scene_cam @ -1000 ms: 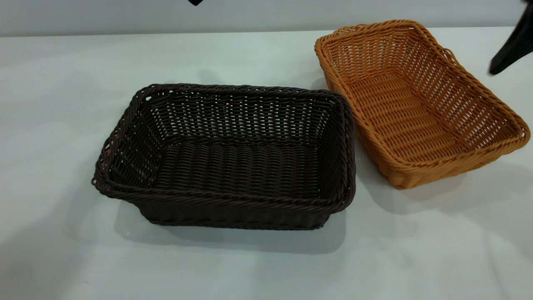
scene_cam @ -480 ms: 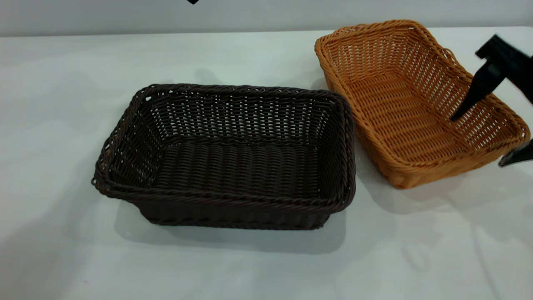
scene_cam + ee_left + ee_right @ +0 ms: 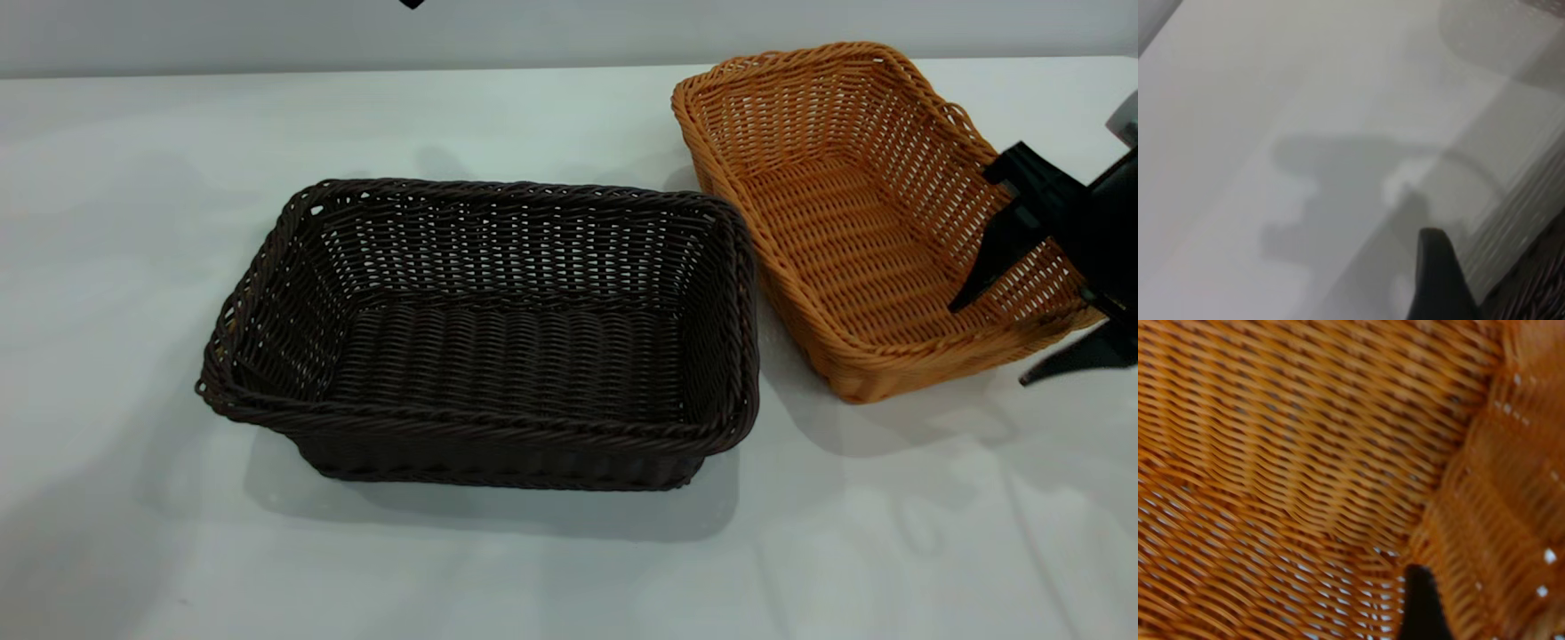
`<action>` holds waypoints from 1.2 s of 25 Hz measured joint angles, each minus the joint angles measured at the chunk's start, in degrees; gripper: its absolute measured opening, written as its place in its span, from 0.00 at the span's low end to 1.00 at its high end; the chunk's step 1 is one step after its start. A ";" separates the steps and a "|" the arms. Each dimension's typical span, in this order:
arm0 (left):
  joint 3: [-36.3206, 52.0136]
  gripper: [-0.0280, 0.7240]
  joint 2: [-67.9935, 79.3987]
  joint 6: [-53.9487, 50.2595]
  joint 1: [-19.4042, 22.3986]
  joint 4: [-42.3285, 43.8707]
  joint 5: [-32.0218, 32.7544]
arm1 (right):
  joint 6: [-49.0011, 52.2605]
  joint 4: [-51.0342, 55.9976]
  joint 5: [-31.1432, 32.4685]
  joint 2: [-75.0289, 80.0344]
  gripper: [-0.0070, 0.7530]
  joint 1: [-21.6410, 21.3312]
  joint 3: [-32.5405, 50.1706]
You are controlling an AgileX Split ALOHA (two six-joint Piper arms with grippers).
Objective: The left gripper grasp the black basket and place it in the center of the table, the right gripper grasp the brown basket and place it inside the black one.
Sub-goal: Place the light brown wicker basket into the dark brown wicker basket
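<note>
The black basket stands upright in the middle of the white table. To its right lies the brown basket, set at an angle and nearly touching it. My right gripper is open astride the brown basket's near right wall, one finger inside and one outside. In the right wrist view one dark fingertip hangs over the orange weave. Of the left arm only a black bit shows at the far edge. Its wrist view shows one finger above the table, beside the dark basket's rim.
A grey wall runs along the table's far edge. White tabletop stretches to the left of the black basket and along the front edge.
My right gripper came in from the upper right edge and dropped down along the brown basket's right wall toward its near corner. Both baskets stayed where they were.
</note>
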 joint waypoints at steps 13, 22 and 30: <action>0.00 0.56 0.00 0.00 0.00 0.00 0.00 | 0.00 1.06 -6.97 0.04 0.10 0.00 -1.30; 0.00 0.56 0.00 0.00 0.00 0.00 0.05 | -2.01 0.01 -7.12 0.59 0.10 0.00 -12.62; 0.00 0.56 0.00 -5.53 2.72 -0.37 -0.83 | -7.70 -8.85 10.54 0.87 0.10 -0.01 -25.05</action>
